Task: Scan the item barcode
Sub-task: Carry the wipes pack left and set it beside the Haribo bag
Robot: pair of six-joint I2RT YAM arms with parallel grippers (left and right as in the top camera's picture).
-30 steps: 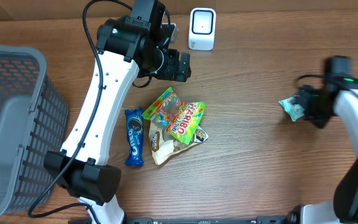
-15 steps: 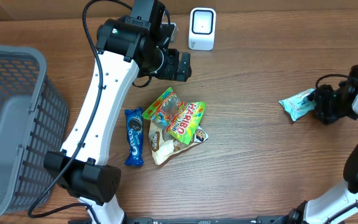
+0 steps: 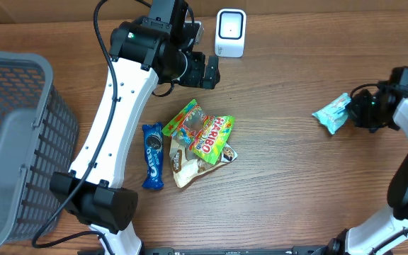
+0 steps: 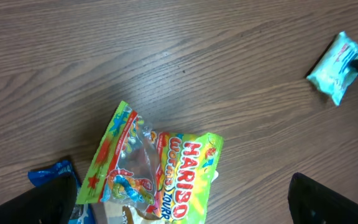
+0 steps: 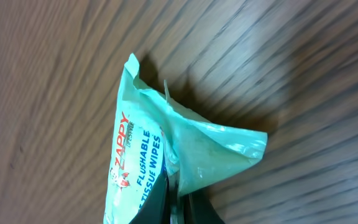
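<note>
A teal pack of flushable wipes (image 3: pixel 333 112) is at the right of the table. My right gripper (image 3: pixel 356 112) is shut on its crimped end, and in the right wrist view the pack (image 5: pixel 160 155) is pinched between the dark fingertips of that gripper (image 5: pixel 178 190). My left gripper (image 3: pixel 207 71) hangs open over the snack pile, holding nothing, with its two fingers at the bottom corners of the left wrist view around a Haribo bag (image 4: pixel 191 168). The wipes pack (image 4: pixel 339 59) also shows in that view at the upper right. A white scanner (image 3: pixel 230 32) stands at the back centre.
A snack pile lies mid-table: the Haribo bag (image 3: pixel 211 138), a cream snack pack (image 3: pixel 186 117) and a blue Oreo pack (image 3: pixel 152 156). A grey mesh basket (image 3: pixel 6 142) fills the left side. Bare wood lies between the pile and the wipes.
My right gripper has shut on the end of the wipes pack, and the pack has shifted slightly toward the back. The left arm has barely moved.
</note>
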